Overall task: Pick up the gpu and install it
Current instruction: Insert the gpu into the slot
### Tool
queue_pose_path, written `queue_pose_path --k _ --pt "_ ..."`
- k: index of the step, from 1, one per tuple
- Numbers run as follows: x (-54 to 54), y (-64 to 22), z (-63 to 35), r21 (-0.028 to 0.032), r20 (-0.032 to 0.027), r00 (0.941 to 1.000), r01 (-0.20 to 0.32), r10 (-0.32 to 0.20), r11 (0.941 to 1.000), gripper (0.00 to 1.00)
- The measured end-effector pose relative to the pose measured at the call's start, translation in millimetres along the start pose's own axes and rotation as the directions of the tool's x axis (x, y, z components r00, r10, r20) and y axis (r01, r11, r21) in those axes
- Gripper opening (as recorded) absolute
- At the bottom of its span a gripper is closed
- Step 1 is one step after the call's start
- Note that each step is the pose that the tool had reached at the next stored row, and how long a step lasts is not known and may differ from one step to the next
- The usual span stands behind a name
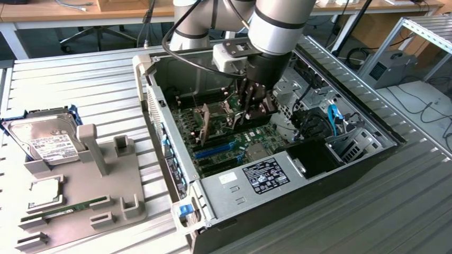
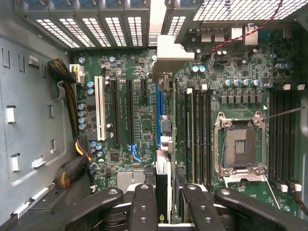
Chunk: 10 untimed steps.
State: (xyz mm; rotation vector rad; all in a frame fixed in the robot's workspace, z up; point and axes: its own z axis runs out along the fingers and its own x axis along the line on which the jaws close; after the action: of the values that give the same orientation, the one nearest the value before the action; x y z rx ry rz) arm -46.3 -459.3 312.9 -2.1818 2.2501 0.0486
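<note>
My black two-fingered gripper (image 2: 163, 202) is clamped on the thin green GPU card with its silver end bracket (image 2: 164, 91), held edge-on above the green motherboard's blue slot (image 2: 158, 115) inside the open computer case (image 1: 211, 185); seating remains.

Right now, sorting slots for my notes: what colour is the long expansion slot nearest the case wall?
White, clearest in the wrist view.

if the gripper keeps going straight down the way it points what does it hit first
Probably the green motherboard in the open computer case, near its blue expansion slot; the green card with silver bracket held in the gripper would touch first. Depth is unclear.
</note>
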Motion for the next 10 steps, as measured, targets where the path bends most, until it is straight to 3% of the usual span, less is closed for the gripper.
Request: queue_pose_path --k 10 --pt "0.2 1.0 1.5 0.0 -0.0001 1.0 0.0 0.0 1.0 0.26"
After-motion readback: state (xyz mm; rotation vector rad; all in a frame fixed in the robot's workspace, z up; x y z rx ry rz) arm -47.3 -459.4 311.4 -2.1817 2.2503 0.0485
